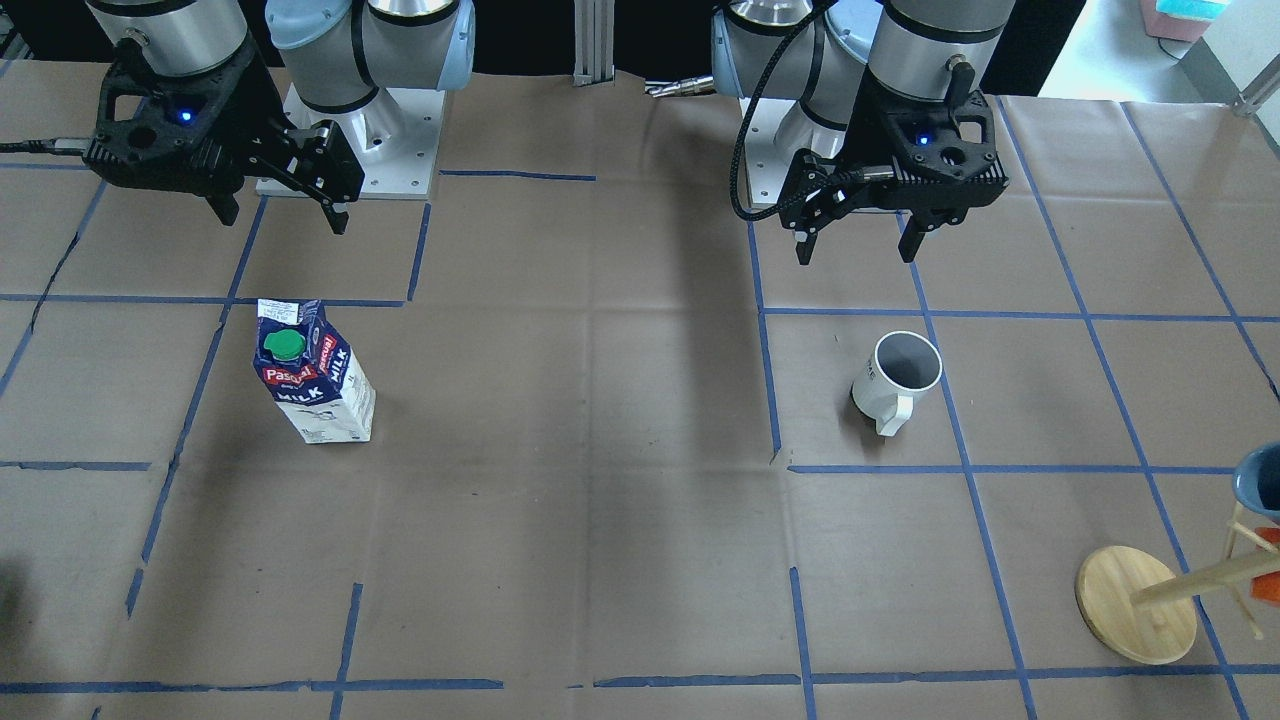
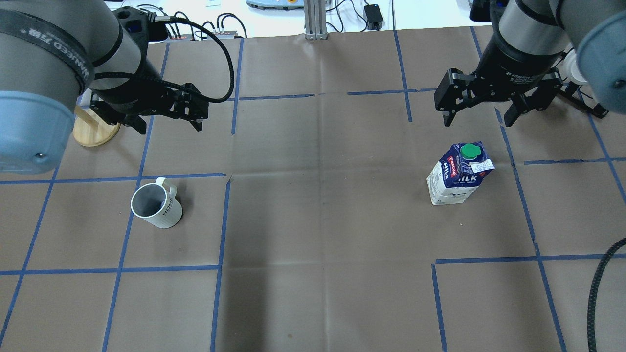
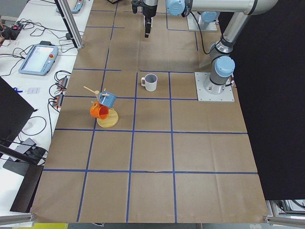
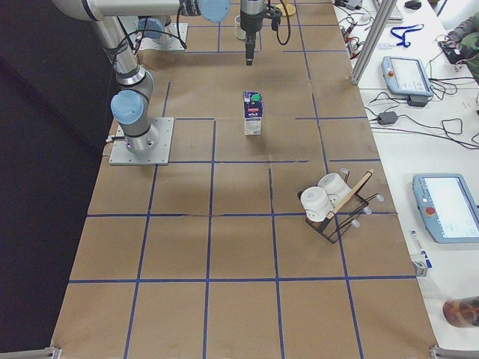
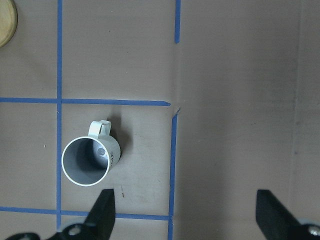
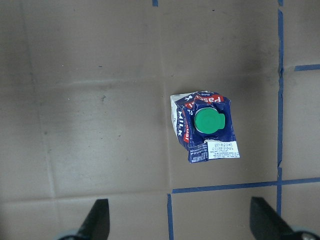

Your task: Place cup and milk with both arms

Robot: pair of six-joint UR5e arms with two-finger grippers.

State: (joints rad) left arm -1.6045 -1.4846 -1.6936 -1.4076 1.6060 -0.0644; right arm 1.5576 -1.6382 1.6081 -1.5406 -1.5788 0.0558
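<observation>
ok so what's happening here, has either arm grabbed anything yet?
Not yet. Both arms hang above the table with nothing held. The left end effector is open and hovers near the cup, which stands upright with its handle pointing away from the robot. The right end effector is open too, above and just beyond the milk, which stands upright with its green cap on. Neither one is touching its object, so this looks like the pre-grasp stage.
</observation>
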